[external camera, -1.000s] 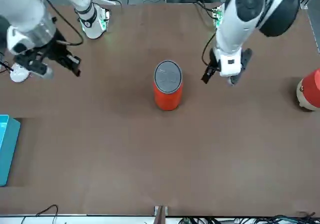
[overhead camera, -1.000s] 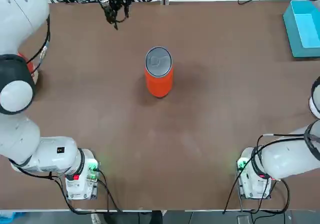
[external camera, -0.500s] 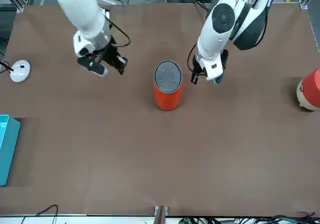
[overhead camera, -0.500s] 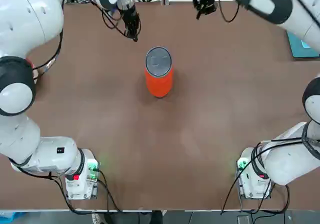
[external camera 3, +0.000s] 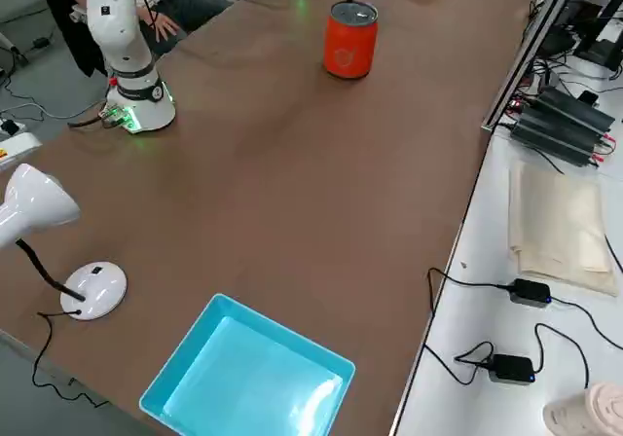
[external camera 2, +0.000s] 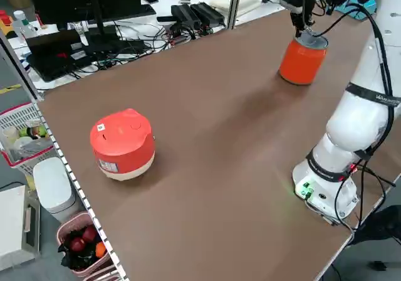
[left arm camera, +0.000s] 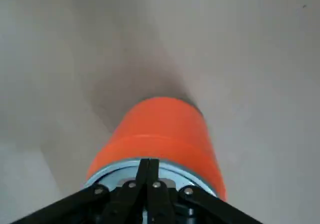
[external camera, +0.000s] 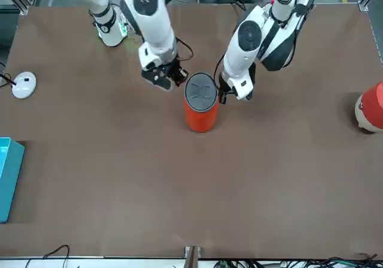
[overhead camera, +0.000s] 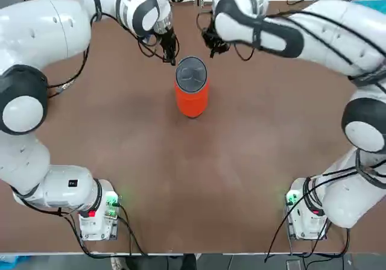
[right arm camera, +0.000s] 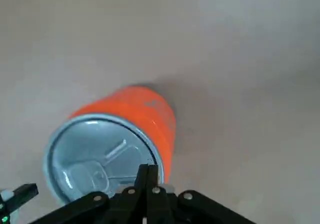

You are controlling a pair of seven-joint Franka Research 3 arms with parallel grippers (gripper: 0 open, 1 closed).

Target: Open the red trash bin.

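The red trash bin (overhead camera: 192, 98) stands upright mid-table with its silver-grey lid (overhead camera: 191, 75) down flat. My left gripper (overhead camera: 171, 58) hangs at the lid's far-left edge, shut on nothing. In the left wrist view its fingertips (left arm camera: 148, 170) meet just over the metal rim of the bin (left arm camera: 162, 129). My right gripper (overhead camera: 210, 47) is off the lid's far-right side, also shut and empty. The right wrist view shows its fingertips (right arm camera: 148, 173) pinched together beside the lid (right arm camera: 97, 156). In the front view the left gripper (external camera: 222, 96) and right gripper (external camera: 176, 76) flank the bin (external camera: 200, 113).
A red-and-white rounded object (external camera 2: 122, 144) sits near the table's left edge. A light blue box (external camera 3: 248, 378) lies at the far right corner, with a white lamp base (external camera 3: 92, 288) near it. Cables and gear crowd the bench past the far edge.
Both arms have swung in from the table's far corners toward the bin and now flank its lid. The bin has not moved and its lid stays down.
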